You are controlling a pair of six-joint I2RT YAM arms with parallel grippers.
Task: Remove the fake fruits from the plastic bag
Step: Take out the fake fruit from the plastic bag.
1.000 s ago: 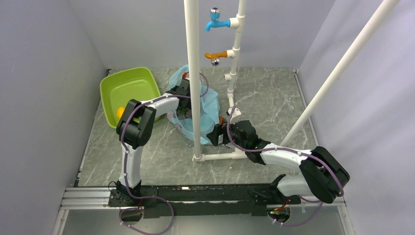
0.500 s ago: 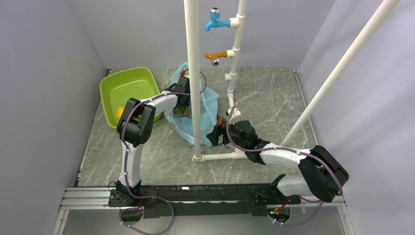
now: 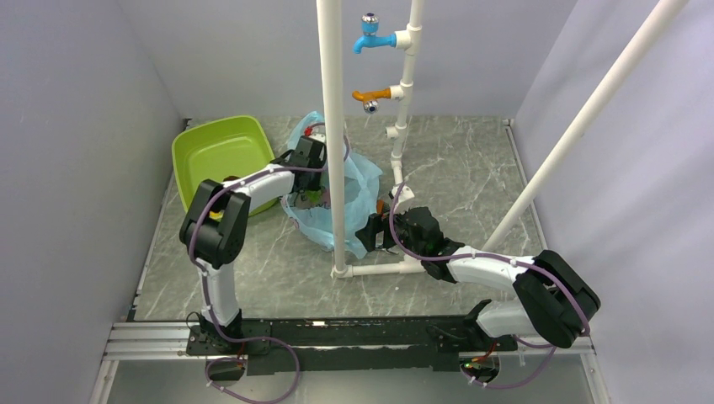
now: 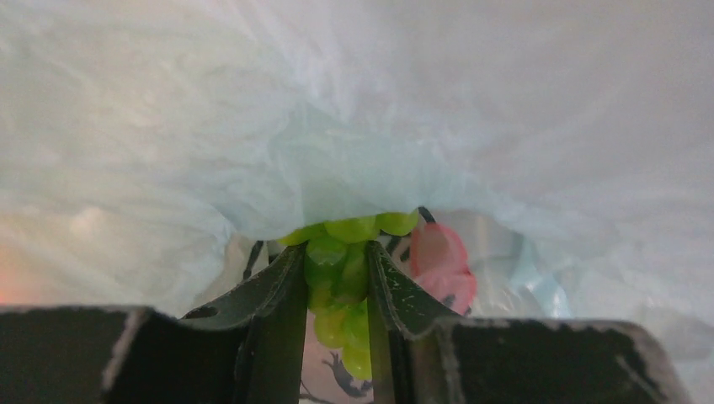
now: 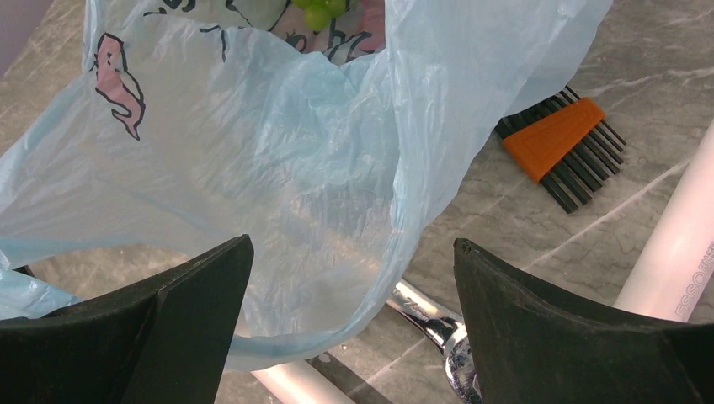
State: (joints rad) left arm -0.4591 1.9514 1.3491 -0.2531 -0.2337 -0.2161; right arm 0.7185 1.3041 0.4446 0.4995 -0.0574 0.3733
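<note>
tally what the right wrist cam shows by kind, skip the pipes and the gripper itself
plastic bag: 1
green grape bunch: 1
orange-and-black brush: 1
metal wrench: 1
Total: 4

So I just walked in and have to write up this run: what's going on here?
The left arm's tool is down inside the light-blue plastic bag, its fingers closed on the green grape bunch, which is not yet out of the bag. The right arm's tool sits open at the bag's edge, gripping nothing. A lime-green tray stands beside the bag, and an orange-and-black brush lies near the right tool.
</note>
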